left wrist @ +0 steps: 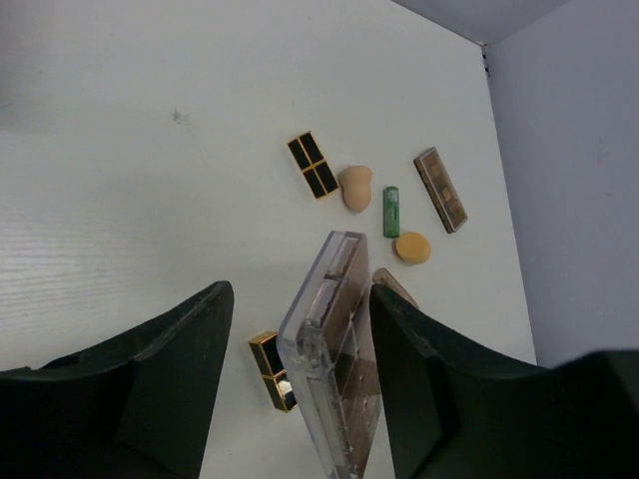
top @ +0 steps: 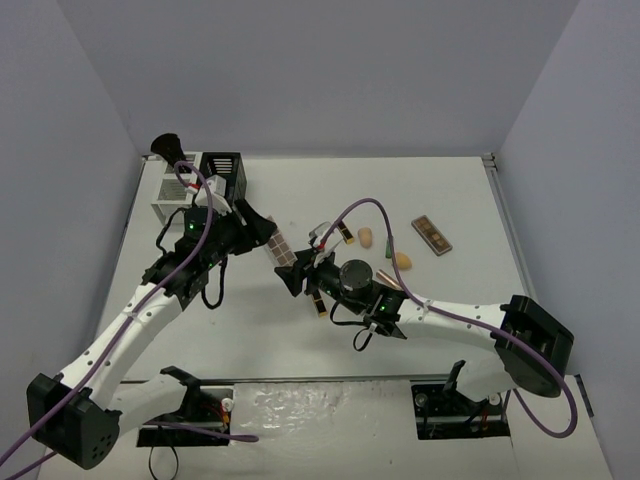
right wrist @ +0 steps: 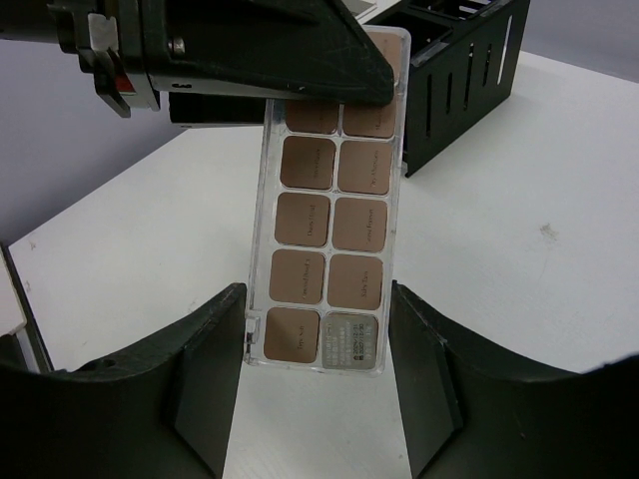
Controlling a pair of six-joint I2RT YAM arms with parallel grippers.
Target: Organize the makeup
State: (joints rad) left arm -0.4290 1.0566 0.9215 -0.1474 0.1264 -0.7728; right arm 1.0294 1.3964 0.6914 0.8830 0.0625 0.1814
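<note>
I judge this to be a handover. The clear palette [right wrist: 329,220] hangs above the counter [top: 420,190] between the left arm [top: 150,310] and the right arm [top: 450,315], well apart from the bins. The right jaws stand about half open and clamp the palette's lower end across its width, a finger against each long edge. The left jaws sit around the other end, also about half open. In the left wrist view one finger looks to touch the palette's edge while a gap shows at the other, so I cannot tell whether they have a grip.

By my reckoning little of the task is done. Loose on the counter lie a second palette [top: 433,234], two peach sponges [left wrist: 354,188], a green tube [left wrist: 391,212], a pair of lipsticks [left wrist: 314,165] side by side, and a single lipstick [left wrist: 272,369] beneath the held palette. All of these are left to sort. The black bin [top: 223,172] and the white bin [top: 172,195] stand at the back left. I cannot see what either holds. A dark brush head [top: 167,148] sticks up by the white bin, but whether it stands in the bin I cannot tell.

The counter is white and matt, with a faint grain and one small dark speck [left wrist: 180,117]. Plain pale grey walls close it in on three sides.
</note>
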